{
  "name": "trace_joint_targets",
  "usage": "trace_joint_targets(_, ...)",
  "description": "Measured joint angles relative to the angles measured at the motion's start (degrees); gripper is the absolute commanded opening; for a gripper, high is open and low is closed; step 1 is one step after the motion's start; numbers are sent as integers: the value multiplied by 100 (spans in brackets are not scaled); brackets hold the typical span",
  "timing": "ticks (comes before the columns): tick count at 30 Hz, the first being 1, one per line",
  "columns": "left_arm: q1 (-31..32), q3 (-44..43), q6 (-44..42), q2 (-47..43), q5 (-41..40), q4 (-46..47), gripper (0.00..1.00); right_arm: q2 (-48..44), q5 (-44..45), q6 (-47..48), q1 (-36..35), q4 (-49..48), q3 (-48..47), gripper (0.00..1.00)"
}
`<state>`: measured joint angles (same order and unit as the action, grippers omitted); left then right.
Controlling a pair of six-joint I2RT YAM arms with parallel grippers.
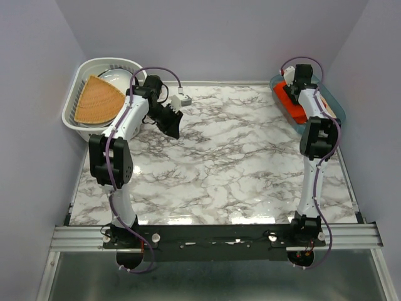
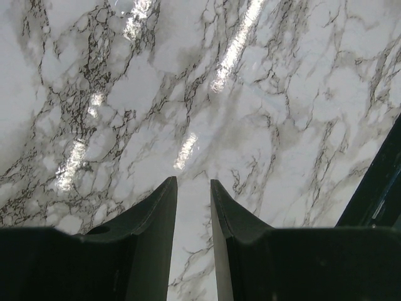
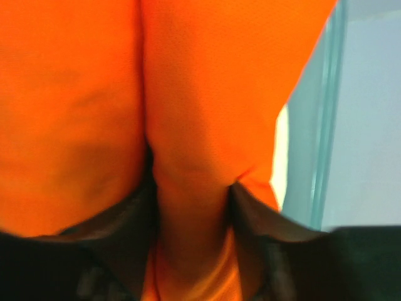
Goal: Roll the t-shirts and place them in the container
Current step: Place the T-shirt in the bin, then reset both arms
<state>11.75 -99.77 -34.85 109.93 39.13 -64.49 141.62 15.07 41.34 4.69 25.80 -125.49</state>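
Observation:
Orange-red t-shirts (image 1: 294, 110) lie in a teal bin (image 1: 337, 105) at the table's far right. My right gripper (image 1: 290, 93) reaches down into that bin. In the right wrist view, a thick fold of orange t-shirt (image 3: 188, 125) fills the space between my right gripper's (image 3: 191, 207) dark fingers, which are opening. The picture is blurred. My left gripper (image 1: 171, 127) hangs over the marble table (image 1: 238, 163) at the far left. In the left wrist view, the left gripper (image 2: 193, 183) is open, with only bare marble between its fingers.
A white basket (image 1: 76, 100) stands at the far left corner, holding a tan woven wedge-shaped mat (image 1: 97, 100) and a white rounded thing (image 1: 119, 76). Grey walls close in the table on three sides. The teal bin's wall (image 3: 326, 125) shows right of the cloth.

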Motion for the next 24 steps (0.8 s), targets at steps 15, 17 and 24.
trace_joint_targets(15, 2, -422, 66, 197, 22, 63, 42, -1985, -616, -918, -39, 1683, 420, 100)
trace_joint_targets(17, 2, -461, 79, 245, 24, 79, 78, -2435, -1058, -1082, -50, 1821, 557, 100)
trace_joint_targets(24, 9, -520, 177, 256, -74, 146, 99, -3193, -3014, -1582, -271, 2284, 944, 100)
